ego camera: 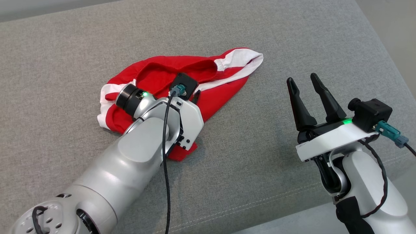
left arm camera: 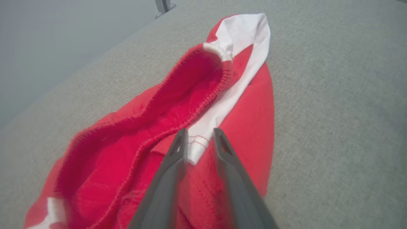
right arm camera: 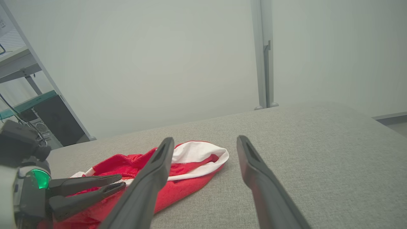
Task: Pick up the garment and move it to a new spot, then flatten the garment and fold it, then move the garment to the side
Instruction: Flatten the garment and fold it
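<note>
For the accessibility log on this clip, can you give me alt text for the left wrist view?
The left claw, its two dark fingers narrowly parted, straddles a white stripe on a crumpled red garment. The garment lies on grey woven upholstery, its elastic waistband gaping open.

This looks like a robotics test room, not a home. A wide grey cushion (right arm camera: 318,143) serves as the workbench. Just behind it stands a bare pale wall (right arm camera: 159,63), with a metal post (right arm camera: 264,54) footed at the cushion's far edge. In the right wrist view, a metal shelf rack (right arm camera: 19,63) and a dark computer case (right arm camera: 60,124) stand beyond the cushion's left end. Over the cushion's near edge, the right gripper (ego camera: 301,78) carries a bolted-on camera (ego camera: 370,112).
</note>
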Controlling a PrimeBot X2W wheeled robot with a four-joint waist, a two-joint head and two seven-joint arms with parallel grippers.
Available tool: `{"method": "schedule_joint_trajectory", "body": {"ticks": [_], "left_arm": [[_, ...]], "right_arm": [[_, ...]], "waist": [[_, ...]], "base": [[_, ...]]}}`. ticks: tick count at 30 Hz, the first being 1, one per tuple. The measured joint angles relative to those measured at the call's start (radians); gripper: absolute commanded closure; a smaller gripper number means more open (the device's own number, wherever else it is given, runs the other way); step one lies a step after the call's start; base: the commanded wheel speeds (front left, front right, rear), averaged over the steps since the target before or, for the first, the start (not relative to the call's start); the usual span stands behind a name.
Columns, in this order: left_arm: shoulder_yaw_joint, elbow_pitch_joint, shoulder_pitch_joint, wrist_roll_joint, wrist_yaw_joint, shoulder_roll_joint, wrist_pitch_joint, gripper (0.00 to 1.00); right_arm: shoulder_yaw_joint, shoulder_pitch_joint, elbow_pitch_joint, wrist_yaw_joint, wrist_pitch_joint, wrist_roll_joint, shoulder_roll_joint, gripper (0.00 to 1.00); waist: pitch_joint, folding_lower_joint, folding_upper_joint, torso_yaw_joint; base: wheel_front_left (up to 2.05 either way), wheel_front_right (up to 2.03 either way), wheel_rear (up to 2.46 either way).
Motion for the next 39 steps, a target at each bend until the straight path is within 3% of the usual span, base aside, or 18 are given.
{"method": "schedule_joint_trajectory", "body": {"ticks": [8, 13, 14, 16, 17, 20, 22, 23, 24, 25, 39], "left_arm": [[-0.01, -0.003, -0.016, -0.042, -0.001, 0.0, 0.014, 0.53], [-0.021, -0.001, -0.025, -0.051, -0.002, 0.0, 0.028, 0.55], [-0.023, -0.001, -0.026, -0.051, -0.002, 0.0, 0.032, 0.62], [-0.026, 0.001, -0.026, -0.058, -0.002, 0.0, 0.039, 0.97], [-0.028, 0.003, -0.026, -0.059, -0.002, 0.0, 0.048, 1.0], [-0.033, 0.006, -0.026, -0.067, -0.005, 0.0, 0.065, 1.0], [-0.034, 0.008, -0.026, -0.067, -0.005, 0.0, 0.065, 0.67], [-0.036, 0.01, -0.026, -0.067, -0.006, -0.001, 0.068, 0.76], [-0.036, 0.01, -0.026, -0.067, -0.006, -0.001, 0.068, 0.96], [-0.038, 0.017, -0.026, -0.067, -0.012, 0.0, 0.082, 1.0], [-0.043, 0.006, -0.026, -0.083, -0.021, 0.001, 0.061, 1.0]], "right_arm": [[0.001, 0.0, 0.003, 0.0, 0.0, 0.007, 0.0, 0.0], [0.005, 0.0, 0.004, 0.0, 0.0, 0.007, 0.001, 0.0], [0.005, 0.0, 0.004, 0.0, 0.0, 0.007, 0.001, 0.0], [0.006, -0.001, 0.005, 0.0, 0.0, 0.007, 0.002, 0.0], [0.006, -0.001, 0.005, 0.0, 0.0, 0.007, 0.002, 0.0], [0.008, -0.001, 0.008, 0.0, 0.0, 0.012, 0.001, 0.0], [0.008, -0.001, 0.008, 0.0, 0.0, 0.023, 0.001, 0.0], [0.008, -0.001, 0.008, 0.0, 0.0, 0.026, 0.001, 0.0], [0.008, -0.001, 0.008, 0.0, 0.0, 0.026, 0.001, 0.0], [0.008, -0.001, 0.008, 0.0, 0.0, 0.026, 0.001, 0.0], [0.0, -0.002, 0.007, 0.0, 0.0, 0.026, 0.001, 0.0]], "waist": [[-0.005, 0.0, 0.0, 0.006], [-0.004, -0.0001, 0.0, 0.008], [-0.004, 0.0, 0.0, 0.008], [-0.002, 0.0, 0.0, 0.007], [-0.001, 0.0, 0.0, 0.007], [0.0, 0.0, 0.0, 0.007], [-0.001, 0.0, 0.0, 0.009], [-0.001, -0.0001, 0.0, 0.01], [-0.001, -0.0001, 0.0, 0.01], [-0.002, 0.0, 0.0, 0.011], [-0.008, -0.0001, 0.0, 0.027]], "base": [[0.0, 0.0, 0.0], [0.0, 0.0, 0.0], [0.0, 0.0, 0.0], [0.0, 0.0, 0.0], [0.0, 0.0, 0.0], [0.0, 0.0, 0.0], [0.0, 0.0, 0.0], [0.0, 0.0, 0.0], [0.0, 0.0, 0.0], [0.0, 0.0, 0.0], [0.0, 0.0, 0.0]]}}
